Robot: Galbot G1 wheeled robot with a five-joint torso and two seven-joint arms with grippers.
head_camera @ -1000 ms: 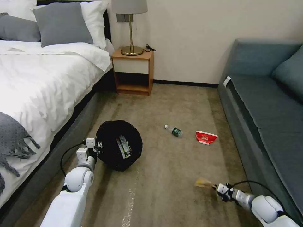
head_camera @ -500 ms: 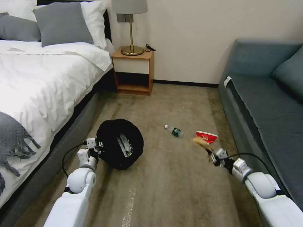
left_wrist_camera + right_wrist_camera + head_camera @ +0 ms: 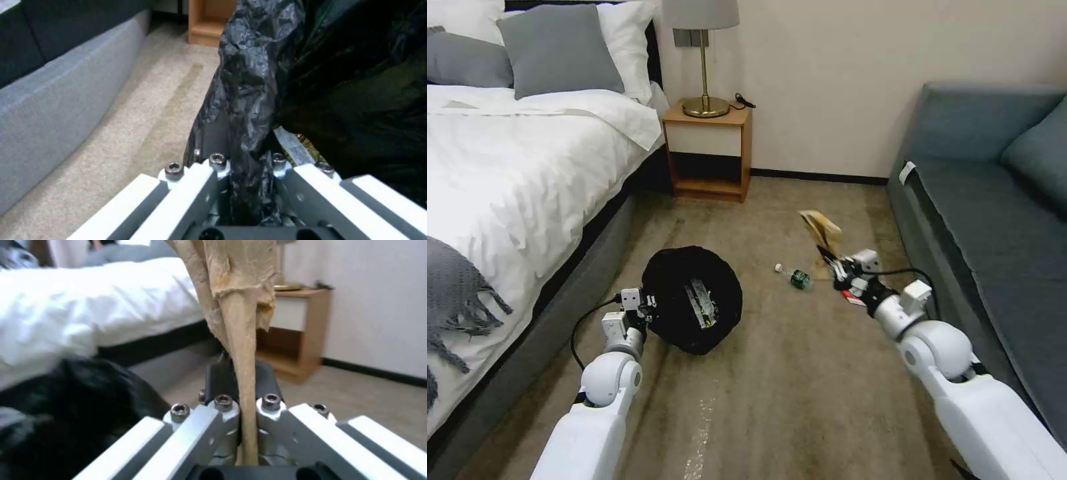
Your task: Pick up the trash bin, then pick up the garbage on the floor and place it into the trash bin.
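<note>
The first step looks done: the left pincer (image 3: 644, 313) is clamping its fingers on the crinkled rim of the small round trash bin lined with black plastic bag (image 3: 694, 308), and in the left wrist view the two white fingers (image 3: 195, 181) are pinching a fold of that black liner (image 3: 249, 100) between them. The bin is being held tilted with its mouth toward the camera, low over the beige carpeted floor (image 3: 774, 400), beside the white-sheeted bed (image 3: 507, 173). Inside the bin a gold-yellow snack wrapper (image 3: 702, 303) is already lying, so one piece of garbage appears to be dealt with. The right pincer (image 3: 835, 268) is closed on a long piece of crumpled brown paper (image 3: 822, 233), which is standing up from its fingers; the right wrist view shows the paper (image 3: 240, 306) squeezed to a thin stalk between the closed fingers (image 3: 225, 413). This pincer is hanging in the air to the right of the bin, well apart from its mouth, so the paper is lifted but not yet dropped in. Two items are lying on the floor untouched: a small clear bottle with a green label (image 3: 795, 276), on the carpet between the bin and the right pincer, and a flattened red-and-white carton (image 3: 851, 298), mostly hidden under the right wrist, farther from the bin. By this reckoning roughly half the collecting is left.
</note>
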